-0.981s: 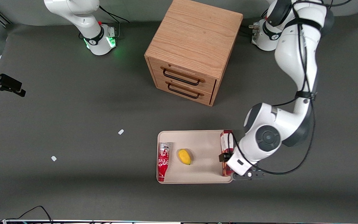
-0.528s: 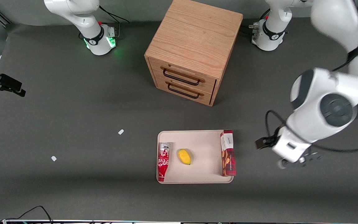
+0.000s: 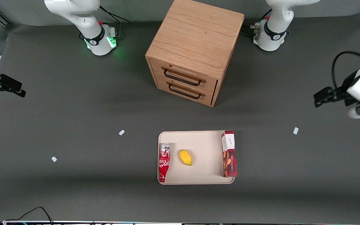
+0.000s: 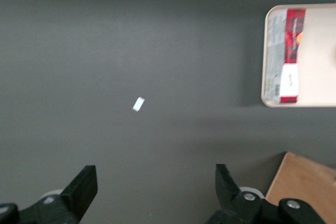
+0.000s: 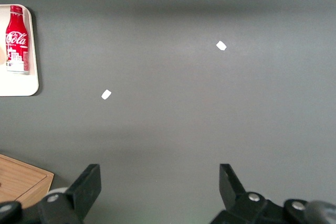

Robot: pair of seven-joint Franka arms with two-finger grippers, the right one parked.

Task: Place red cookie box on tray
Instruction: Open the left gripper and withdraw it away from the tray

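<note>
The red cookie box (image 3: 229, 153) lies flat on the beige tray (image 3: 205, 140), along the tray's edge toward the working arm's end, with its white end panel pointing at the drawer cabinet. The left wrist view shows the same box (image 4: 289, 56) on the tray (image 4: 317, 51). My left gripper (image 3: 319, 97) hangs above the bare mat well away from the tray, toward the working arm's end of the table. It (image 4: 154, 169) is open, its fingers wide apart with only grey mat between them.
A red-and-white soda bottle (image 3: 164, 162) and a small yellow fruit (image 3: 185, 157) also lie on the tray. The wooden drawer cabinet (image 3: 195, 47) stands farther from the front camera than the tray. Small white scraps (image 3: 296, 130) (image 3: 121, 132) lie on the mat.
The gripper was at the cookie box on the tray a second ago. It has since drawn away toward the working arm's end of the table. The box stays where it was.
</note>
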